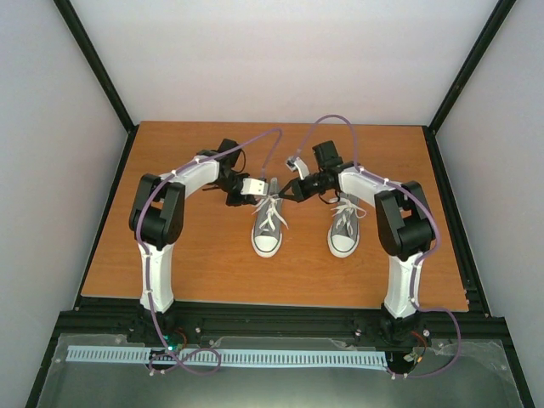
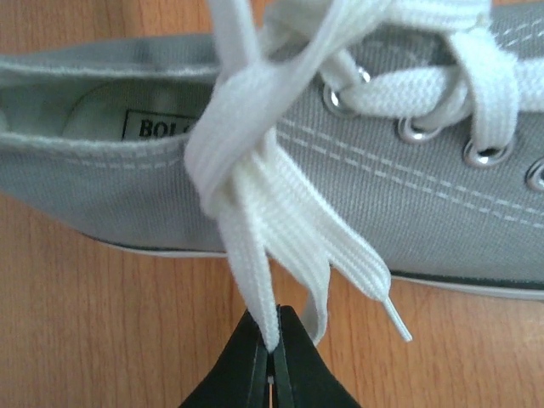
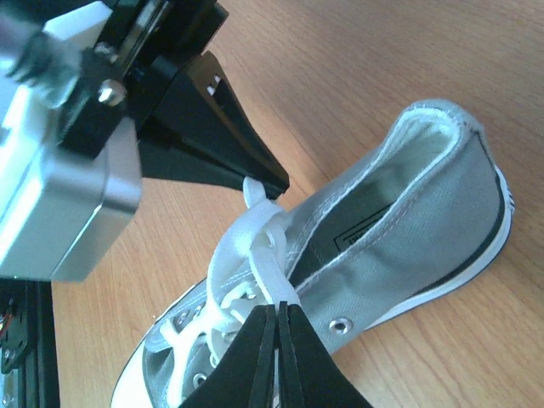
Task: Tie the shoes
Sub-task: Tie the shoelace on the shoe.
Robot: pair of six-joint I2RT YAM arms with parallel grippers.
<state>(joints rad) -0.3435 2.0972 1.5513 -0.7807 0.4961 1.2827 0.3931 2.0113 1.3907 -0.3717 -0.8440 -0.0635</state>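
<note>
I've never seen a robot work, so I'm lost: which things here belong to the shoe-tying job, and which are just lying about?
Part of the job: left-hand shoe; its white laces, pinched by the left gripper and right gripper; right-hand shoe.
Just there: wooden table; white slotted strip; purple cables.
</note>
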